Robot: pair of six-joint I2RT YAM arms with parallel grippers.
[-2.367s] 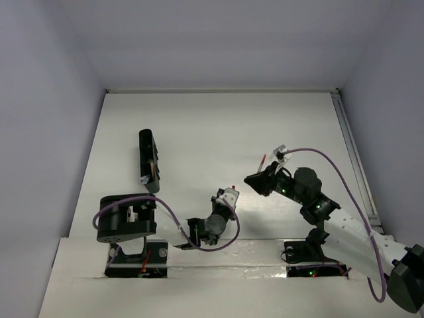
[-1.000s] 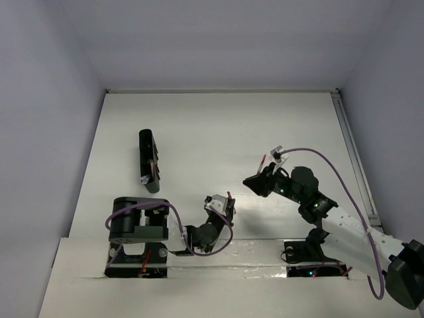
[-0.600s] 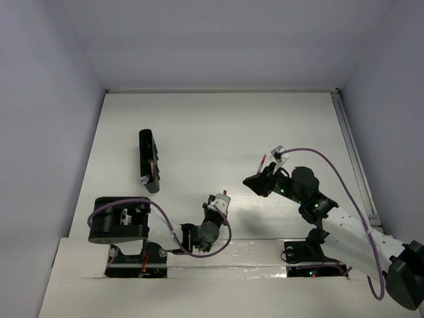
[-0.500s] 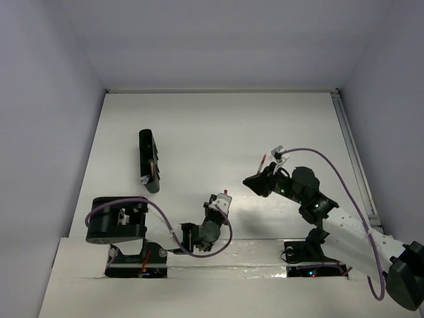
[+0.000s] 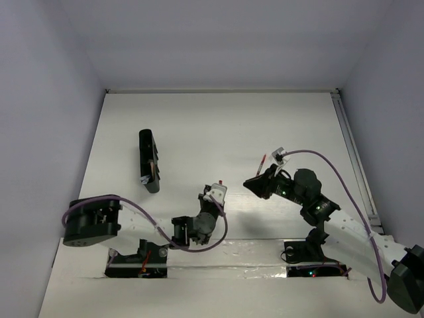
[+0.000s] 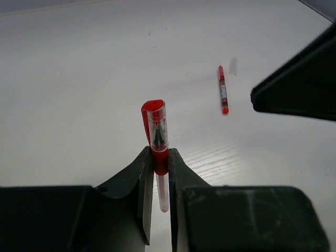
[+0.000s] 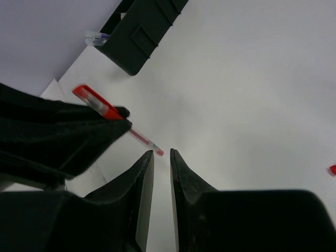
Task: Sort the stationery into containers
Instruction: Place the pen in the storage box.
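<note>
My left gripper [image 5: 213,193] is shut on a red-and-white pen [image 6: 158,132], gripped at its red collar, cap end pointing away, above the table. In the right wrist view the pen [image 7: 113,116] sticks out of the left gripper [image 7: 58,136], its tip just ahead of my right gripper [image 7: 161,153]. The right gripper [image 5: 250,182] has its jaws a narrow gap apart with nothing between them. A second red-and-white pen [image 5: 263,159] lies on the table beyond it and also shows in the left wrist view [image 6: 222,90]. The long black box [image 5: 149,161] lies at the left.
The black box [image 7: 142,31] shows items inside, and a clear pen end [image 7: 97,38] sticks out at its near end. A small red piece [image 7: 333,169] sits at the right edge of the right wrist view. The right gripper's dark body [image 6: 299,79] fills the left wrist view's right side.
My left arm's shoulder has swung left, and its gripper with the pen has shifted slightly left and away from the bases. The right arm has barely moved.
</note>
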